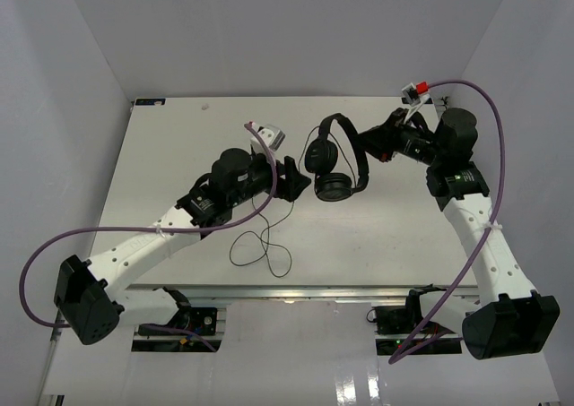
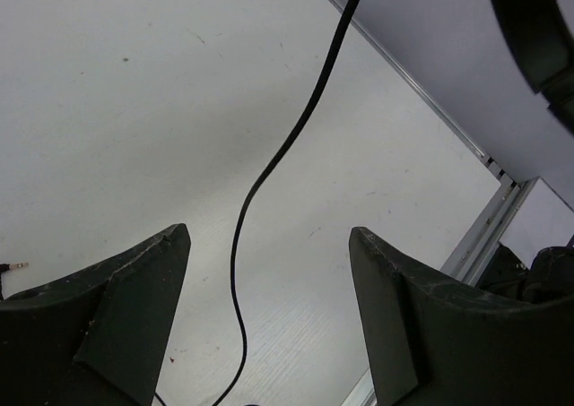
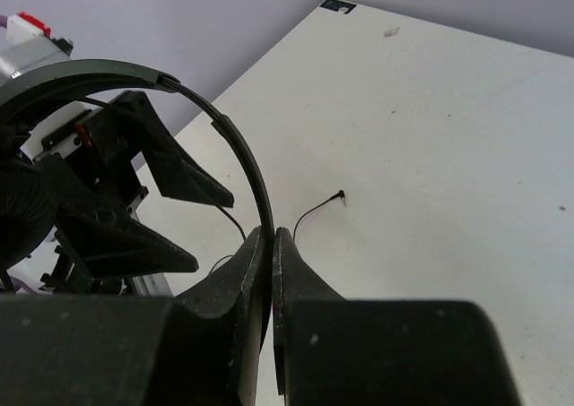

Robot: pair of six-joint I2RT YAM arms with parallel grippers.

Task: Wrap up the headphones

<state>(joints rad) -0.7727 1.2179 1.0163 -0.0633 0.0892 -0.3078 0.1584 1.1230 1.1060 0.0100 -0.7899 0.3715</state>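
Top view centre: small black over-ear headphones [image 1: 321,158], headband clamped in right gripper [image 3: 272,237]; left gripper [image 2: 269,236] just left, jaws apart; thin black cord [image 2: 269,168] runs between them, untouched.

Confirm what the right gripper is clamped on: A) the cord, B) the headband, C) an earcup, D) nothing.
B: the right wrist view shows the right gripper shut on the thin headband of the headphones, while the cord runs loose through the open left gripper.
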